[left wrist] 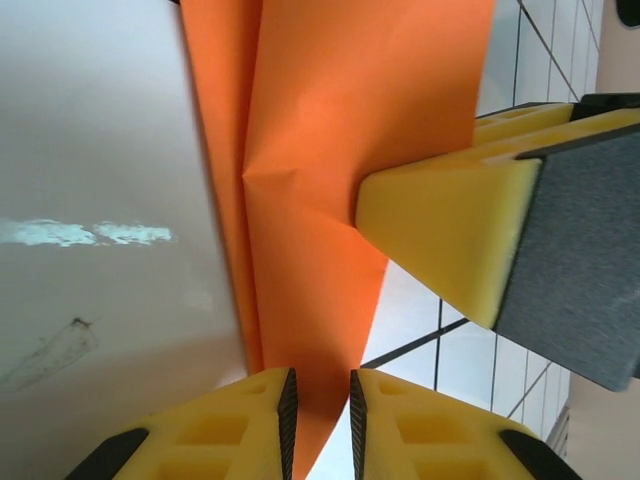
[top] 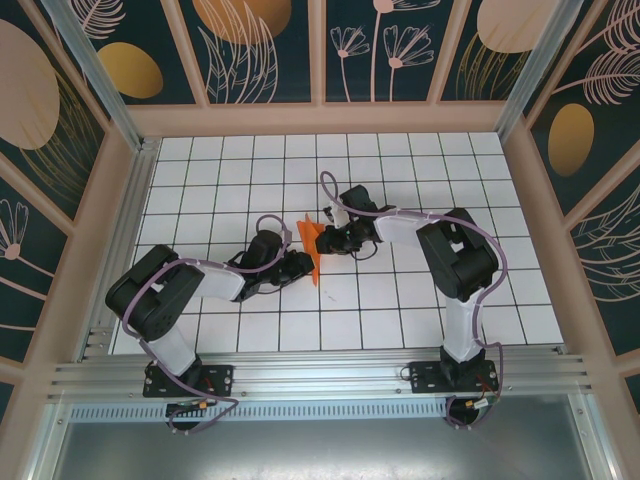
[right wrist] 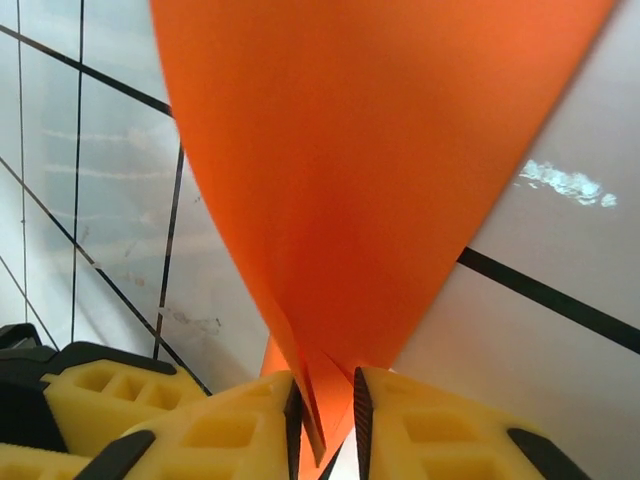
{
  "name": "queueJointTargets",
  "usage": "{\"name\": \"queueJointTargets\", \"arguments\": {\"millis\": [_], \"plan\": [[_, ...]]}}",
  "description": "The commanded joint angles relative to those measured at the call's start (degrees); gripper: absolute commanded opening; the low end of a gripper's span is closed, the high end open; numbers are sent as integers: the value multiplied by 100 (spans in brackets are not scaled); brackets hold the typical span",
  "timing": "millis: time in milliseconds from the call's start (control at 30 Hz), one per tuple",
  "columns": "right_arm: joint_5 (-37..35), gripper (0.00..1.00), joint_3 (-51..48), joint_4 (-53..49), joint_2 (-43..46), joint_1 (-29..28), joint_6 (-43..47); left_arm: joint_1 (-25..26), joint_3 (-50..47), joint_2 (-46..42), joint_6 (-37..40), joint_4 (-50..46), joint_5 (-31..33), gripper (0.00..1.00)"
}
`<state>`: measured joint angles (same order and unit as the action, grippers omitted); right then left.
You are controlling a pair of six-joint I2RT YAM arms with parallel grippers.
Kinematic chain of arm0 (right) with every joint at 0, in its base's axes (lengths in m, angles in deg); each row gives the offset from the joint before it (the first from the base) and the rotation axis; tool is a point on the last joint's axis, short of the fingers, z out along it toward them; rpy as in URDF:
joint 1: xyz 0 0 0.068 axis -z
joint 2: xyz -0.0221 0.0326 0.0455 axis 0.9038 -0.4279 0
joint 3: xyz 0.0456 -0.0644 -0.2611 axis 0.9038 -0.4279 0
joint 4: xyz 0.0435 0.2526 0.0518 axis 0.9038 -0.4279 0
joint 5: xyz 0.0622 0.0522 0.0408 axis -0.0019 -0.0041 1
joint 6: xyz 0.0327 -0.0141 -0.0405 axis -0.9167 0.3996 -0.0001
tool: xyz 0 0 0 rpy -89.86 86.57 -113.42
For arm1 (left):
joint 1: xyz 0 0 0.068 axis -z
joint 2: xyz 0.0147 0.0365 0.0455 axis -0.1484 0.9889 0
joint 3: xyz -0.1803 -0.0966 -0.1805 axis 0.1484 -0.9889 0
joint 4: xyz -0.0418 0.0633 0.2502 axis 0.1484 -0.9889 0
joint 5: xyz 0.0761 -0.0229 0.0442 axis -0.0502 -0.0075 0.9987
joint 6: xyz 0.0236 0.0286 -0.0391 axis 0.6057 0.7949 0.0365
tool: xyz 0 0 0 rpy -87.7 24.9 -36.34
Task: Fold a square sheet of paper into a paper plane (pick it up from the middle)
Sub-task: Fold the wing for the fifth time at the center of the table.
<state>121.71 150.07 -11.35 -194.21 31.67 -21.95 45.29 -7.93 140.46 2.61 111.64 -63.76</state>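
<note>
Two grippers meet at one folded orange paper (top: 312, 246), which sits near the middle of the tiled table (top: 420, 300) and looks raised on edge rather than lying flat. Your left gripper (left wrist: 322, 420) has its jaws a little parted, with the paper's lower edge running through the gap and daylight beside it, so it is not pinched there. Your right gripper (right wrist: 327, 415) is the same: a narrow gap, a folded corner of the paper inside it, no clamp. This looks like a re-grip in the middle of a fold, and the paper is thin and will sag or slip if both sides are loose together. Close one side on the crease before you move the other. Take hold on the layered part, where the long crease shows in the left wrist view, not on a single flap. Keep both tools in line with that crease and do not draw them apart, or the paper may tear. The left arm reaches from the near left towards the centre with its elbow bent and wrist low. The right arm arches over from the near right and turns left, so the two grippers face each other, almost touching.
</note>
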Motion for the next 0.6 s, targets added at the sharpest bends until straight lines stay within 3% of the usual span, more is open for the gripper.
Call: {"name": "queueJointTargets", "arguments": {"millis": [0, 333, 567], "plan": [[226, 26, 51, 185, 71, -14, -27, 17, 62, 49, 223, -274, 220, 24], [191, 33, 335, 161, -142, -15, -46, 21, 93, 55, 340, -407, 307, 27], [88, 30, 449, 78, -322, -22, -35, 21, 91, 28, 409, -396, 320, 29]]}}
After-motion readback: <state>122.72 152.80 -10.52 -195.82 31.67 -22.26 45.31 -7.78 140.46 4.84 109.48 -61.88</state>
